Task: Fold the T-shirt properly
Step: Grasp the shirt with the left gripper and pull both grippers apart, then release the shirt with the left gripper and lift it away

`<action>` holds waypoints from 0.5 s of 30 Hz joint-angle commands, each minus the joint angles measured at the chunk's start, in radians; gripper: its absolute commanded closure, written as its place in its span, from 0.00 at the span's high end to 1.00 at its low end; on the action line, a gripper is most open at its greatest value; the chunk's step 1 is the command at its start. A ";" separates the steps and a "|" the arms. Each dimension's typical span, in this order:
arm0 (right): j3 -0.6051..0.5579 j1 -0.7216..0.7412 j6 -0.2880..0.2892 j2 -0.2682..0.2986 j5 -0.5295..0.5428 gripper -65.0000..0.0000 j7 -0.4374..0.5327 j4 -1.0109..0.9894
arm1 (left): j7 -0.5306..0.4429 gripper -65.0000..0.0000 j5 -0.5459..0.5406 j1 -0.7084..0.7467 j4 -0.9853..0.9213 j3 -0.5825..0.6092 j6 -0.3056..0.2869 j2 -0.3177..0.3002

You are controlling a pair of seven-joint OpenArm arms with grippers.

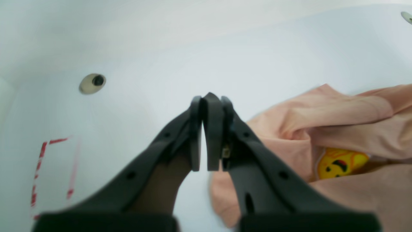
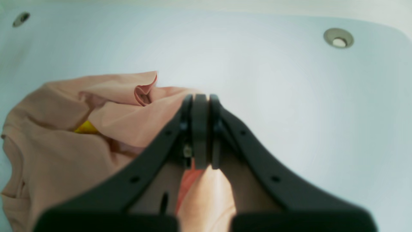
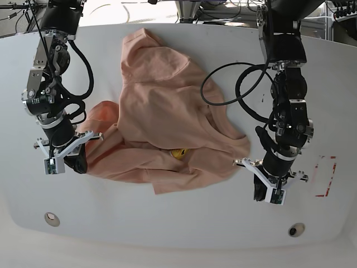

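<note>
On the white table (image 3: 184, 223), the T-shirt (image 3: 167, 111) lies rumpled between both arms; we judge folding barely begun.
Left wrist: we see the left gripper (image 1: 206, 106) pressed closed and empty, cloth beside it. Right wrist: the right gripper (image 2: 200, 106) is clamped, with pink fabric behind its jaws. Base: both arms hang low at the shirt's edges.

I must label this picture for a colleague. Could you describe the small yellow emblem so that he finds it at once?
Start from the white table, where a crumpled salmon-pink T-shirt lies between the two arms. Near its front edge, half hidden in a fold, sits the yellow smiling-face emblem, the only bright yellow spot on the pink cloth.
</note>
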 commanded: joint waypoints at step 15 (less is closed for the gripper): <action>-0.062 0.169 0.002 0.023 0.003 0.00 0.053 -0.025 | 0.106 0.06 -0.024 -0.094 0.025 -0.131 0.014 0.002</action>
